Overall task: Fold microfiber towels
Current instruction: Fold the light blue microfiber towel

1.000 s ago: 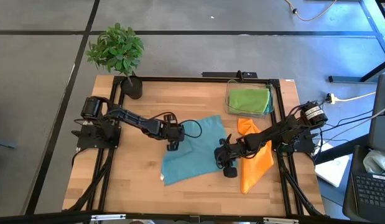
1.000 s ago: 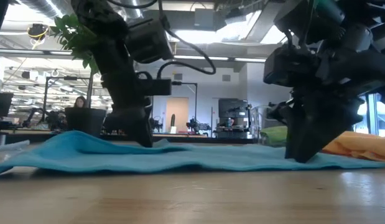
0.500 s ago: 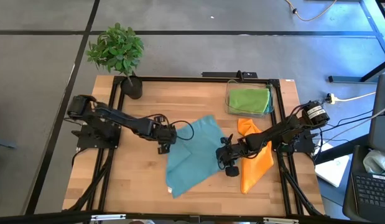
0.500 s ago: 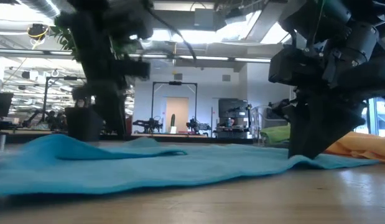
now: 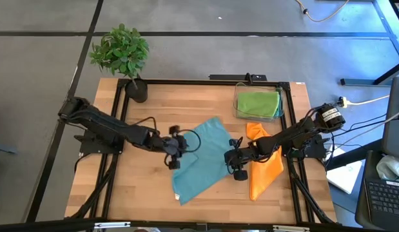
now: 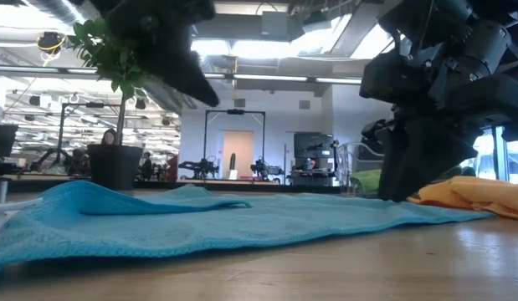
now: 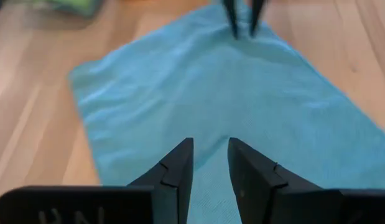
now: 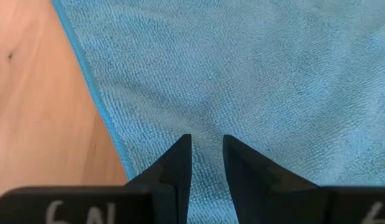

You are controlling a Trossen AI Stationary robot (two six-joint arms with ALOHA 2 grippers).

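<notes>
Plant: sitting in a dark pot at the table's far left corner, well apart from the cloths.
Table: pale wood inside a black frame, bare along the near left.
Left gripper: hovering at the left edge of the teal towel, arm stretching in from the table's left side. In the wrist view the fingers are standing a narrow gap apart above the cloth with nothing between them, so they look released; I cannot tell whether the tips are touching the fabric.
Teal towel: lying spread on the middle of the table, skewed, one corner pointing to the near edge, a raised fold showing near its left side in the low view.
Right gripper: holding still at the right edge of the teal towel, just beside the orange towel. In its wrist view the fingers are parted by a slim gap with cloth running under them; whether they are pinching it I cannot tell.
Orange towel: lying crumpled along the table's right side, partly under the right arm, a little apart from the teal towel's right edge.
Bin: clear, standing at the far right corner.
Green towel: lying folded inside the bin.
</notes>
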